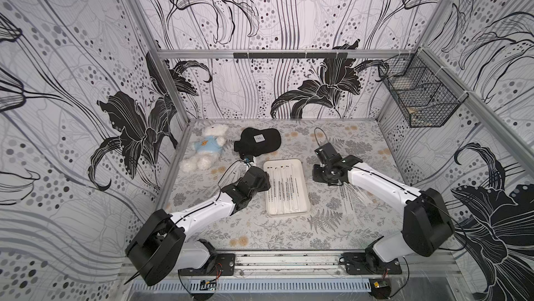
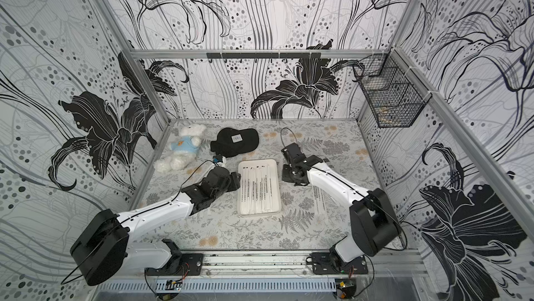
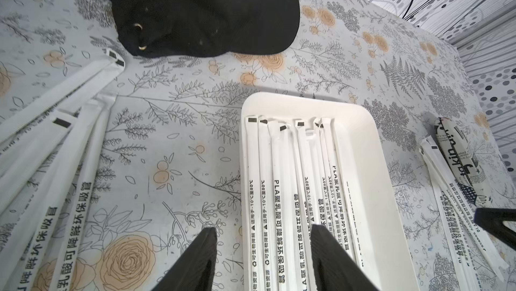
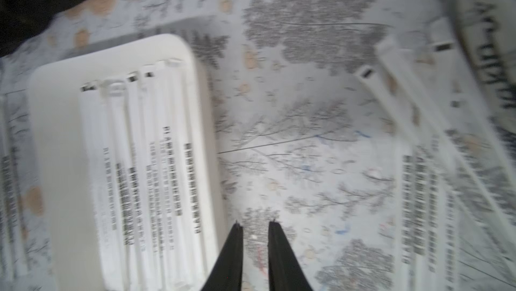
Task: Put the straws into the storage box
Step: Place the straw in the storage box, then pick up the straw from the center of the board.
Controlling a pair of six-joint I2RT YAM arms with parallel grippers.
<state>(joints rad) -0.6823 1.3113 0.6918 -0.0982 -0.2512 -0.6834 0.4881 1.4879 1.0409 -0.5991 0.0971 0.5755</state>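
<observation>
Right gripper (image 4: 255, 223): jaws narrow, nothing between them, above bare table (image 4: 307, 136) just beside the storage box (image 4: 181, 43) rim. Left gripper (image 3: 262, 228): jaws wide, empty, straddling the box's long rim.

Step, as judged: between deliveries. Several straws (image 3: 282, 191) lie in the box.

Next move: carry the right jaws outward to the loose straws (image 4: 418, 191), widen, descend flat. The table between is open. A printed tube (image 3: 458, 161) lies just beside that pile; avoid it.
</observation>
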